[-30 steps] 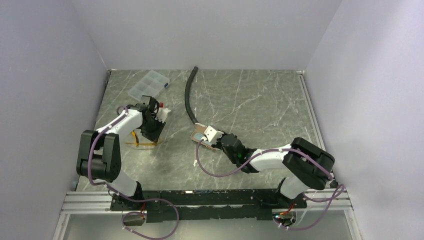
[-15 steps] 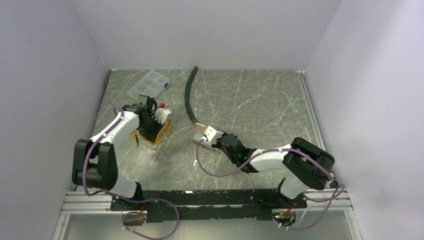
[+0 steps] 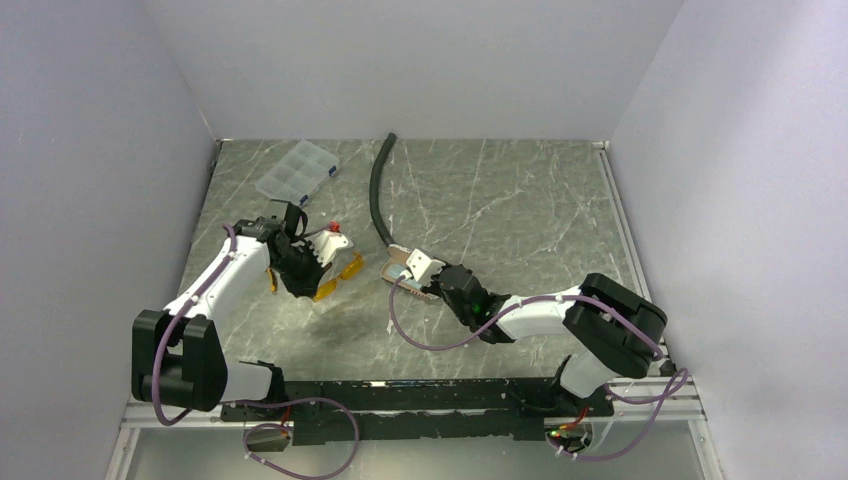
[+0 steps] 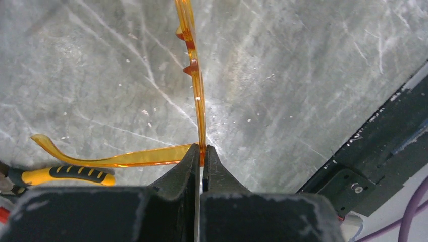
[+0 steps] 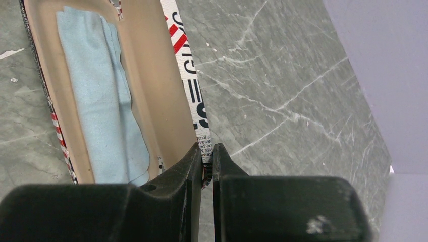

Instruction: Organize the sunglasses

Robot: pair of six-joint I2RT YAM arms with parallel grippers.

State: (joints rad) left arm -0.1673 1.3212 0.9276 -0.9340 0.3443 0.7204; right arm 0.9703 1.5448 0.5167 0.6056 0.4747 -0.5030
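The sunglasses (image 3: 345, 270), amber-orange with thin arms, hang above the marble at the left, pinched at one end of the front by my left gripper (image 3: 315, 275). In the left wrist view the sunglasses' front (image 4: 194, 75) runs edge-on up from the shut gripper (image 4: 202, 154), and one arm (image 4: 126, 159) trails left. My right gripper (image 3: 432, 283) is shut on the rim of the printed pouch (image 3: 410, 265). In the right wrist view the gripper (image 5: 207, 156) pinches the pouch wall (image 5: 189, 85), which gapes open with a light-blue cloth (image 5: 101, 101) inside.
A clear compartment box (image 3: 295, 170) lies at the back left and a black hose (image 3: 378, 195) curves down the middle. A yellow-and-black handle (image 4: 65, 174) shows low left; the black base rail (image 4: 363, 166) is nearby.
The left gripper has shut on the sunglasses, lifted them off the table and turned them. The right gripper and the pouch have barely shifted.
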